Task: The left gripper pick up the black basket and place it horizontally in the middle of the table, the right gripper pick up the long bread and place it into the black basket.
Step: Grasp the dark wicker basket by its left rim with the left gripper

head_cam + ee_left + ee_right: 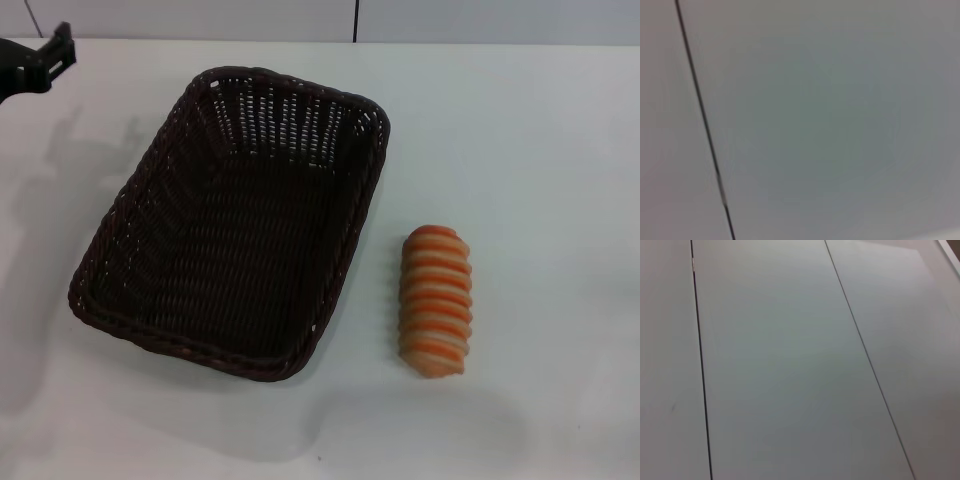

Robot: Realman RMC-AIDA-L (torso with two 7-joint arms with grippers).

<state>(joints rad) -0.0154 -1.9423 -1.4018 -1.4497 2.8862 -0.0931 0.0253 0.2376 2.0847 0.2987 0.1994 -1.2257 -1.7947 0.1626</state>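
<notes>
Hovering at the far-left table edge, the black two-fingered left gripper (45,60) held nothing (finger spread unclear).
The dark woven rectangular basket (235,220) lay diagonally on the white table (540,150), striped orange-cream bread loaf (436,300) beside it; turning it carelessly could knock the loaf.

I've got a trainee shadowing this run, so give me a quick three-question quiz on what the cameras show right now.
1. True or false: the long bread lies inside the black basket.
2. Which gripper shows in the head view? A) the left gripper, at the far left edge above the table; B) the right gripper, over the bread; C) both.
3. Fill in: the basket sits ______, with one corner toward the far side, not square to the table edge.

Key: 1 false, the bread lies on the table beside the basket, apart from it. 2 A. 3 slanted.
</notes>
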